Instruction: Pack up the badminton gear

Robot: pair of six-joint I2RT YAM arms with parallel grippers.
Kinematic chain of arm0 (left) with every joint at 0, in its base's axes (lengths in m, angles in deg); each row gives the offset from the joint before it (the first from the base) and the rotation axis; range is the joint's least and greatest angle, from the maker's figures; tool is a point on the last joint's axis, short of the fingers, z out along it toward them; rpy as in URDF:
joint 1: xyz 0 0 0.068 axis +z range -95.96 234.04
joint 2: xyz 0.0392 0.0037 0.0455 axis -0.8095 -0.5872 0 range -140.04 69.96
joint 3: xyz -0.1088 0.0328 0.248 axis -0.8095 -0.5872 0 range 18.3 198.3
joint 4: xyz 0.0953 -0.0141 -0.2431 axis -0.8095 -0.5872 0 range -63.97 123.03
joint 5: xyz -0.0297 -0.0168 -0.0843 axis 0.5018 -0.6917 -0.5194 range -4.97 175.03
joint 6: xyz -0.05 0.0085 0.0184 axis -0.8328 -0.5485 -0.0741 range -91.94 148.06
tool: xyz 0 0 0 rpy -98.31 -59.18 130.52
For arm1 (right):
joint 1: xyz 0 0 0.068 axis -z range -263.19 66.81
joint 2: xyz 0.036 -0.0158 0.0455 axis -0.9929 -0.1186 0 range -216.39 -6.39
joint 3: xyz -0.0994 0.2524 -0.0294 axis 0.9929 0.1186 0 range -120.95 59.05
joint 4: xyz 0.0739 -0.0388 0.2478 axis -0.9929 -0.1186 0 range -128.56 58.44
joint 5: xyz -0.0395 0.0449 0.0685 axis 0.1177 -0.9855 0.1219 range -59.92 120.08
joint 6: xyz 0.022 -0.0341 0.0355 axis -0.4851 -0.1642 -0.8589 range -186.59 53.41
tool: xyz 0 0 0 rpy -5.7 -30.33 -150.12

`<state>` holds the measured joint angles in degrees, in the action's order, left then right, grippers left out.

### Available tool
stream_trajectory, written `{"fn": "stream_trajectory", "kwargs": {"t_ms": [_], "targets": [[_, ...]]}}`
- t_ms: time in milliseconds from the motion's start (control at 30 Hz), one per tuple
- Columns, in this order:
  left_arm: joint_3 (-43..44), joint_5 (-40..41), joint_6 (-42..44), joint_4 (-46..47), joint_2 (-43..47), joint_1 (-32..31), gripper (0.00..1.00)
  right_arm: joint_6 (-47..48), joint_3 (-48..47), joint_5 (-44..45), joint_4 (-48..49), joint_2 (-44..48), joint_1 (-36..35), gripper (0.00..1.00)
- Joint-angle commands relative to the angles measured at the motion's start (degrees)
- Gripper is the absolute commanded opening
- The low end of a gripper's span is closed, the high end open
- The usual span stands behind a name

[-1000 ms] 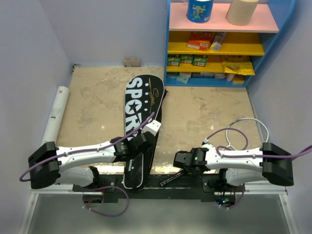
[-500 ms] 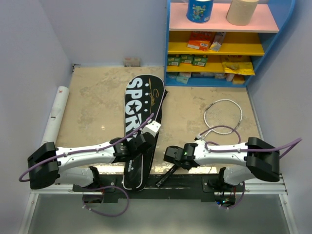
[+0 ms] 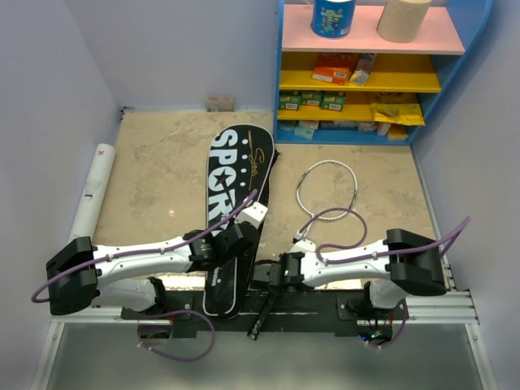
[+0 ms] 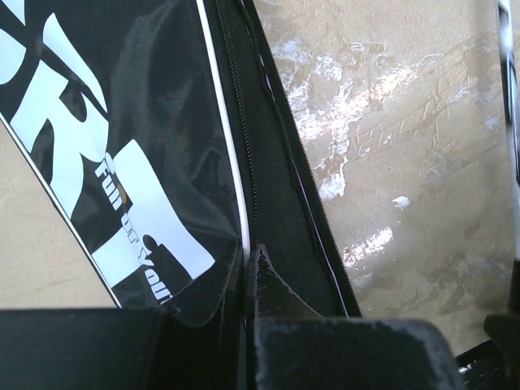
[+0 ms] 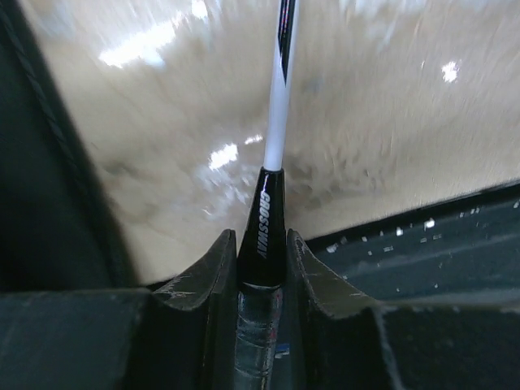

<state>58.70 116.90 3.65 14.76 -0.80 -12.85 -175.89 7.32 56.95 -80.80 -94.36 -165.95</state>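
The black bag (image 3: 236, 175) lettered SPORT lies lengthwise in the middle of the table. My left gripper (image 3: 230, 241) is shut on its right edge near the narrow end; the left wrist view shows the bag's zipped edge (image 4: 268, 162) pinched in the left gripper (image 4: 248, 260). My right gripper (image 3: 268, 274) is shut on a silver racket (image 3: 327, 162) at the top of its black handle, just right of the bag. The handle sticks out over the table's near edge. In the right wrist view the right gripper (image 5: 260, 244) clamps the handle, and the shaft (image 5: 279, 106) runs away. A white tube (image 3: 97, 175) lies far left.
A blue shelf unit (image 3: 280, 73) with boxes stands at the back right, with a blue-wrapped roll (image 3: 333, 16) and a beige roll (image 3: 404, 18) on top. A small box (image 3: 219, 103) sits by the back wall. The black rail (image 3: 325, 305) runs along the near edge.
My right arm has swung left with the racket, carrying its head from the table's right edge to the middle, beside the bag. The left arm and bag have not moved.
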Motion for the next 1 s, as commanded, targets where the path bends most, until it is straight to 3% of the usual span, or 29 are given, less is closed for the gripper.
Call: {"fn": "stream_trajectory", "kwargs": {"t_ms": [0, 67, 133, 167, 267, 400, 700, 967], "targets": [[1.7, 2.1, 0.5, 1.6, 0.7, -0.4, 0.0, -2.3, 1.5, -2.9, 2.5, -2.4, -5.2, 0.0], [1.7, 2.1, 0.5, 1.6, 0.5, -0.4, 0.0, -2.8, 3.4, -3.7, 4.9, -2.7, -7.7, 0.02], [1.7, 2.2, 0.5, 1.6, 0.1, -0.4, 0.0, -0.7, 3.6, -3.4, 6.7, -2.7, -9.6, 0.18], [1.7, 2.2, 0.5, 1.6, 0.0, -0.4, 0.0, 0.2, 3.3, -3.3, 6.8, -3.1, -9.9, 0.34], [1.6, 2.7, 0.3, 1.6, -0.3, -0.4, 0.0, 1.2, 0.2, -1.3, 3.6, -3.5, -11.3, 0.57], [2.0, 2.8, 0.6, 1.6, -0.9, -0.5, 0.0, 0.1, -3.7, 2.8, -3.5, -2.2, -11.3, 0.71], [2.2, 2.8, 0.4, 1.1, -1.3, -0.5, 0.0, 6.5, 7.6, 7.5, -0.7, 12.6, 3.1, 0.66], [2.0, 3.3, 0.2, 0.9, -2.0, -0.8, 0.0, 24.6, 8.0, 8.4, 8.4, 9.2, 17.5, 0.66]]}}
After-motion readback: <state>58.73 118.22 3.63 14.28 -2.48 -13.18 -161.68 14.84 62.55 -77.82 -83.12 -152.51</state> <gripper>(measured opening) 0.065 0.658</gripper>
